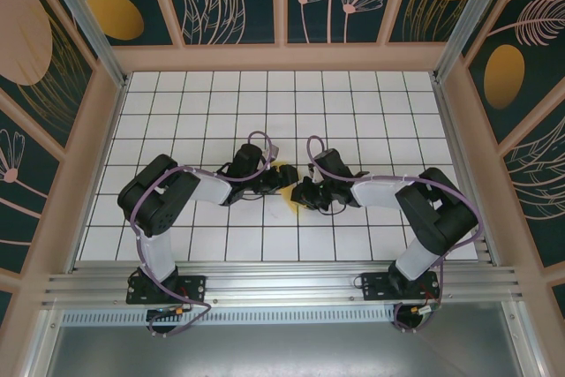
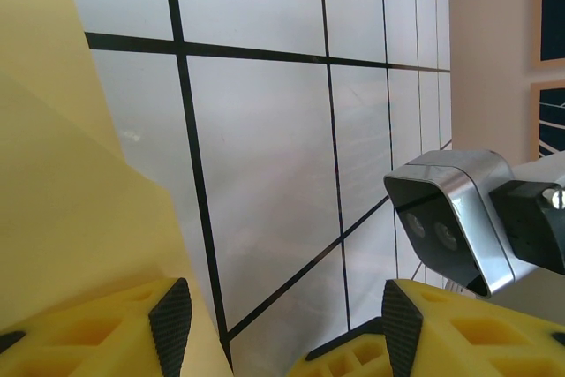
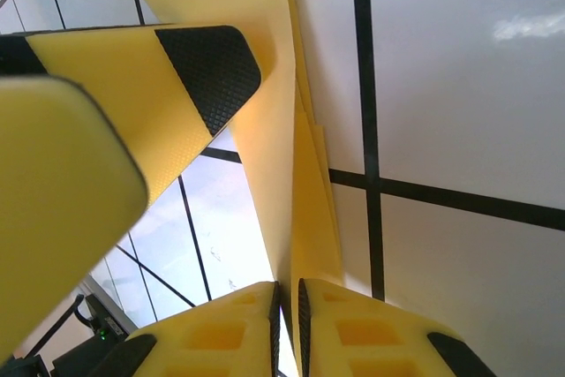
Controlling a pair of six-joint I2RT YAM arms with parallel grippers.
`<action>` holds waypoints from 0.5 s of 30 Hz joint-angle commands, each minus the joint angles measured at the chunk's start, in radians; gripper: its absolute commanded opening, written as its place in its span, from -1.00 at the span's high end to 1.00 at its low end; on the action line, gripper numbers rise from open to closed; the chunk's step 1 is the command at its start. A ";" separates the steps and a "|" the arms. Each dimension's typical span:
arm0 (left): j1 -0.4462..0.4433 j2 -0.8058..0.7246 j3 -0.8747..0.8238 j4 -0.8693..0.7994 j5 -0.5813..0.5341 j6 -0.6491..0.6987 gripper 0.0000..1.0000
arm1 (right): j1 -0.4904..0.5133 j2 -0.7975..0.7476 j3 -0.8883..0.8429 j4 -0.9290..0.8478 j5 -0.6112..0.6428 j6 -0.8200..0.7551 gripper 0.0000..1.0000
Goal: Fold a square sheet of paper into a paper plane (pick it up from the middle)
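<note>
Pinching the folded yellow paper (image 3: 296,174), right fingers (image 3: 221,335) closed on it; left fingers (image 2: 169,317) apart, paper against one.

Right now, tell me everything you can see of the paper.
The paper is thin, plain and pale yellow, already folded into overlapping layers with sharp creases. It sits near the middle of the table, between the two claws. The right claw is shut on one end. The left claw is open, with one finger seemingly against the paper's side.
</note>
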 commanded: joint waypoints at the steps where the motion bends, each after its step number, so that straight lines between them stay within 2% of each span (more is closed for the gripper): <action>1: -0.003 0.055 -0.012 -0.109 -0.030 0.036 -0.24 | 0.010 -0.024 0.023 -0.021 -0.012 -0.022 0.72; 8: -0.003 0.057 -0.013 -0.115 -0.034 0.035 -0.24 | 0.029 0.024 0.012 -0.023 -0.030 -0.037 0.82; 15: -0.003 0.058 -0.014 -0.127 -0.039 0.040 -0.24 | 0.034 0.077 -0.036 0.010 -0.032 -0.010 0.84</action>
